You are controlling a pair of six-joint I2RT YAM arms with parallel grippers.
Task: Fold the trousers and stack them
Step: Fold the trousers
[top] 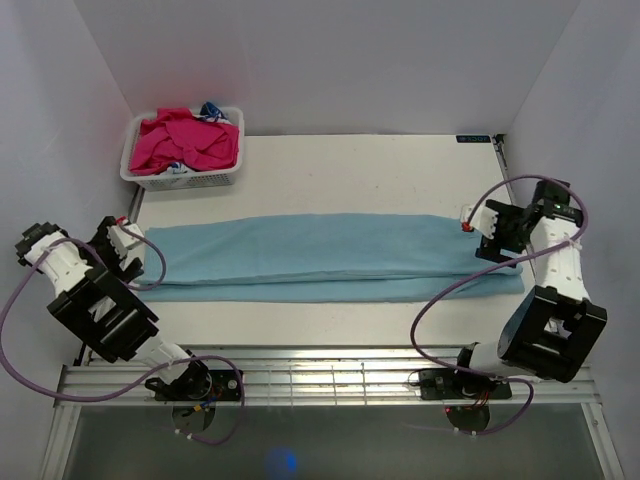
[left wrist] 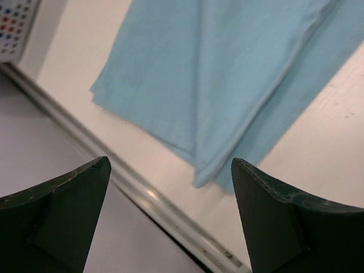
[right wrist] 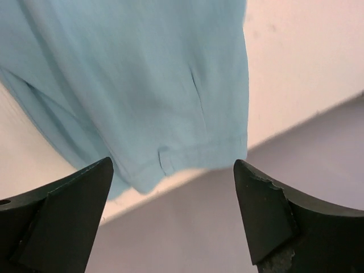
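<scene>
Trousers [top: 330, 258] lie as a long flat strip just nearer than the laundry basket [top: 182, 180]; left gripper [left wrist: 170, 164] at the basket-side end, right gripper [right wrist: 173, 164] at the far end, both gape empty; each should pinch every layer at once.

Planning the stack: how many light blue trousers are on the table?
1: the trousers lie stretched across the table's middle. The basket at far left may hide others.

basket [top: 186, 180] blocking far-left corner, side walls [top: 590, 110] close
</scene>
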